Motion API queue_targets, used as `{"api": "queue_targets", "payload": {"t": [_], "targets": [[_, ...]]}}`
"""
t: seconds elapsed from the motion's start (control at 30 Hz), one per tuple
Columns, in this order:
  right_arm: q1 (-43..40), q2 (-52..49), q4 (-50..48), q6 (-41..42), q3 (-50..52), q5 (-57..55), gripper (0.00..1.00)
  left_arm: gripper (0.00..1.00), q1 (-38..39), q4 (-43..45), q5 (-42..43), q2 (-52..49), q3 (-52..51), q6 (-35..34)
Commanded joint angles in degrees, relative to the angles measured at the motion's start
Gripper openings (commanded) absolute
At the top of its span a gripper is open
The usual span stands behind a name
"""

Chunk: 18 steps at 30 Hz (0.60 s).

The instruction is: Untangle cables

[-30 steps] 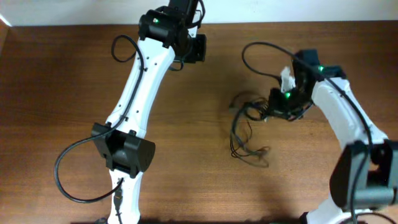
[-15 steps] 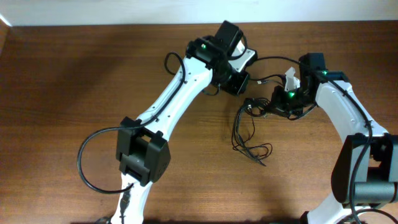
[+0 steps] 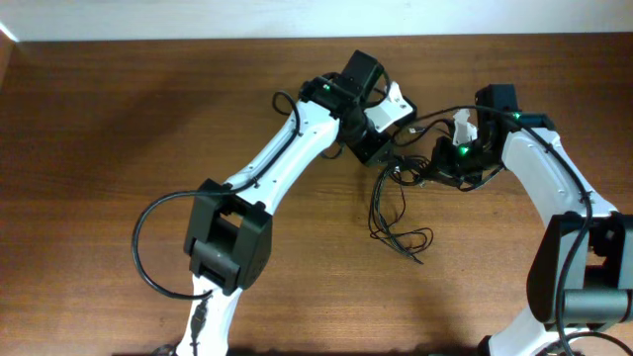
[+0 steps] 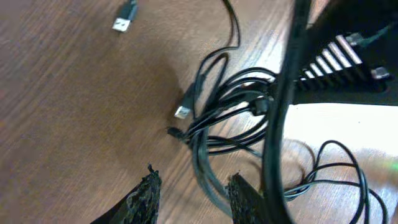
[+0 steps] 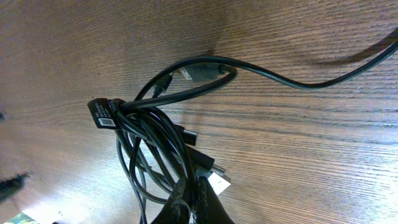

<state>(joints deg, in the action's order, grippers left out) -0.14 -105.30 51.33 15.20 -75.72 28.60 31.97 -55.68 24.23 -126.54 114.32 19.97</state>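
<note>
The cables [image 3: 394, 203] are thin black cords, knotted near the right gripper with loops trailing toward the front. In the left wrist view the knot [image 4: 230, 106] lies just ahead of my open left gripper [image 4: 194, 193], with a silver plug [image 4: 181, 112] sticking out; one cord runs between the fingers. In the overhead view my left gripper [image 3: 388, 158] hovers at the knot's left side. My right gripper [image 3: 435, 170] is shut on the cables, and the right wrist view shows its fingers [image 5: 191, 198] pinching the bundle [image 5: 155, 130].
A loose USB plug [image 4: 124, 17] lies on the wooden table [image 3: 119, 148] beyond the knot. The right arm's thick black cable [image 3: 435, 117] arcs over the table behind the knot. The left arm [image 3: 257, 188] stretches diagonally across the middle.
My left arm swung from the back left across to the knot and has settled lower beside it. The right gripper stayed shut on the cables, barely moving.
</note>
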Motion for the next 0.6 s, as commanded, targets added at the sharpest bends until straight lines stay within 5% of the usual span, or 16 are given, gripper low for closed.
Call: {"api": "queue_targets", "payload": {"t": [0.0, 0.13, 0.3, 0.57], "targets": [[-0.72, -0.09, -0.31, -1.92, -0.15, 4.46, 0.04, 0.45, -4.72, -0.09, -0.24, 4.81, 2.32, -6.54], [-6.21, -0.09, -0.17, -5.29, -0.15, 13.11, 0.04, 0.43, -7.54, -0.98, -1.64, 4.68, 1.84, -18.23], [-8.44, -0.09, 1.92, -12.15, -0.15, 20.72, 0.04, 0.49, -3.76, -0.02, 5.95, 4.61, -2.64, 0.55], [-8.5, -0.09, 3.39, -16.59, -0.15, 32.24, 0.04, 0.41, 3.04, 12.85, 6.01, 4.61, -11.54, 0.79]]}}
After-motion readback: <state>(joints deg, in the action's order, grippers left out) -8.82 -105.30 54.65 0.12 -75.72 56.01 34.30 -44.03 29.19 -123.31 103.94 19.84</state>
